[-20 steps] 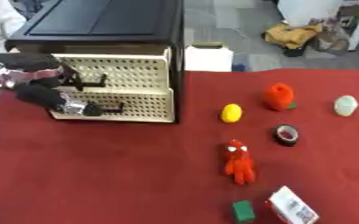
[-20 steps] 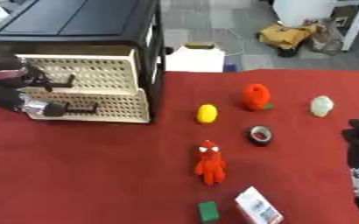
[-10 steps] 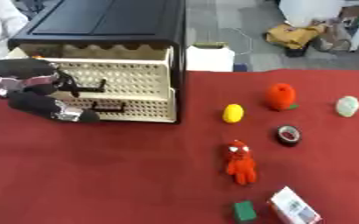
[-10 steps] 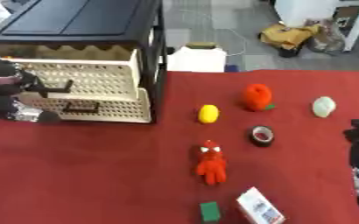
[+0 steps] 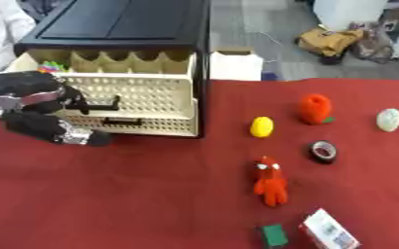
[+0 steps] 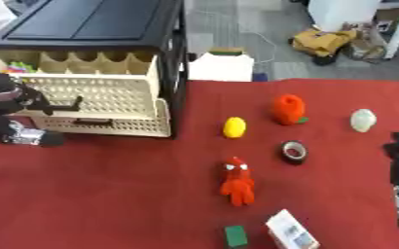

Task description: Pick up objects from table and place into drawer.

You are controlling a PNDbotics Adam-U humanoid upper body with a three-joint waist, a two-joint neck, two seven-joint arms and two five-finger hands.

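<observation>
Showing no readable writing, box (image 5: pixel 329 231) lies near green block (image 5: pixel 274 235).

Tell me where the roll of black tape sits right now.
The roll of black tape lies right of centre on the red tablecloth, below the orange toy and right of the yellow object.

Evenly lit, fairly bright, light from overhead and diffuse. Soft throughout, both views blurred, edges smeared (worst at the left hand (image 5: pixel 34 111), a dark mass with little detail). Short, faint shadows under the yellow object (image 5: pixel 262 126) and the red figure (image 5: pixel 270 181) on the red tablecloth (image 5: pixel 169 194). No harsh glare; mild sheen on the black cabinet top (image 5: pixel 122 19). Floor beyond pale, washed out.
</observation>
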